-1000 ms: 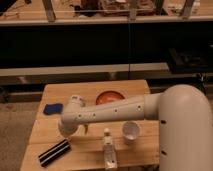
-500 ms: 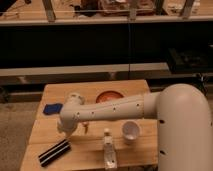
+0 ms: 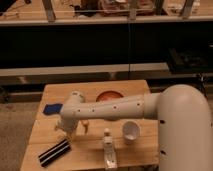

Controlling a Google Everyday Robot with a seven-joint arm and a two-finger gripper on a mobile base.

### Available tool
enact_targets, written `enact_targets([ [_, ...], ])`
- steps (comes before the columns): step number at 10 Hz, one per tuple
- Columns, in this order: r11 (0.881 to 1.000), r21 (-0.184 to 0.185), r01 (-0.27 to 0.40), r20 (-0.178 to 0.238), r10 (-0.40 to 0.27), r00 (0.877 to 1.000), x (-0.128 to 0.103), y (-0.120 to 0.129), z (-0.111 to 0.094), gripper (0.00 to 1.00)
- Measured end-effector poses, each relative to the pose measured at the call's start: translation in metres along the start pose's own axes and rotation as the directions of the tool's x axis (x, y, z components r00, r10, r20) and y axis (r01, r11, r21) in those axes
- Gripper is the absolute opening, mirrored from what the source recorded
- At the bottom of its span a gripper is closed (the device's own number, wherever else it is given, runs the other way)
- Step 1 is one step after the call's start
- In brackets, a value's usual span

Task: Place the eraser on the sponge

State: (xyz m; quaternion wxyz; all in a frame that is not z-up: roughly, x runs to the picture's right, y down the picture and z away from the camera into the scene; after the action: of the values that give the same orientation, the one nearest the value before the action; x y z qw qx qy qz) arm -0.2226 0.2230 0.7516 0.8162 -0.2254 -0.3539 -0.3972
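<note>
While eraser (image 3: 55,152) lies near worktop (image 3: 65,92) front-left corner, gripper (image 3: 69,132) hangs just beyond it, open or closed cannot tell; blue sponge (image 3: 52,108) farther back.

The eraser (image 3: 54,152) is black with light lengthwise stripes, the sponge (image 3: 52,108) blue, the bowl (image 3: 109,96) orange, the cup (image 3: 131,131) white. The pale hand (image 3: 64,131) hangs over the tan tabletop (image 3: 87,150), near the eraser.
</note>
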Motion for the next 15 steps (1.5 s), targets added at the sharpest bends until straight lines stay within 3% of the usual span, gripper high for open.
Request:
enact_targets([
  [1, 1.0, -0.018, -0.025, 0.066, 0.026, 0.997, -0.002, 0.003, -0.001, 0.8],
  [2, 0.998, -0.042, -0.046, 0.103, 0.05, 0.993, -0.007, 0.005, -0.002, 0.8],
  [3, 0.993, -0.081, -0.086, 0.096, 0.093, 0.991, -0.014, 0.011, -0.003, 0.8],
  [5, 0.978, -0.142, -0.154, 0.041, 0.162, 0.986, -0.027, 0.022, -0.002, 0.8],
  [7, 0.965, -0.156, -0.211, 0.015, 0.216, 0.976, -0.033, 0.032, 0.002, 0.8],
  [8, 0.96, -0.136, -0.245, 0.014, 0.249, 0.968, -0.038, 0.039, 0.01, 0.8],
  [10, 0.953, -0.045, -0.298, 0.098, 0.301, 0.949, -0.033, 0.052, 0.027, 0.8],
  [11, 0.951, -0.021, -0.308, 0.134, 0.308, 0.942, -0.032, 0.052, 0.033, 0.8],
  [13, 0.949, -0.001, -0.316, 0.169, 0.311, 0.935, -0.033, 0.048, 0.039, 0.8],
  [15, 0.961, -0.003, -0.278, 0.191, 0.273, 0.943, -0.044, 0.031, 0.04, 0.8],
])
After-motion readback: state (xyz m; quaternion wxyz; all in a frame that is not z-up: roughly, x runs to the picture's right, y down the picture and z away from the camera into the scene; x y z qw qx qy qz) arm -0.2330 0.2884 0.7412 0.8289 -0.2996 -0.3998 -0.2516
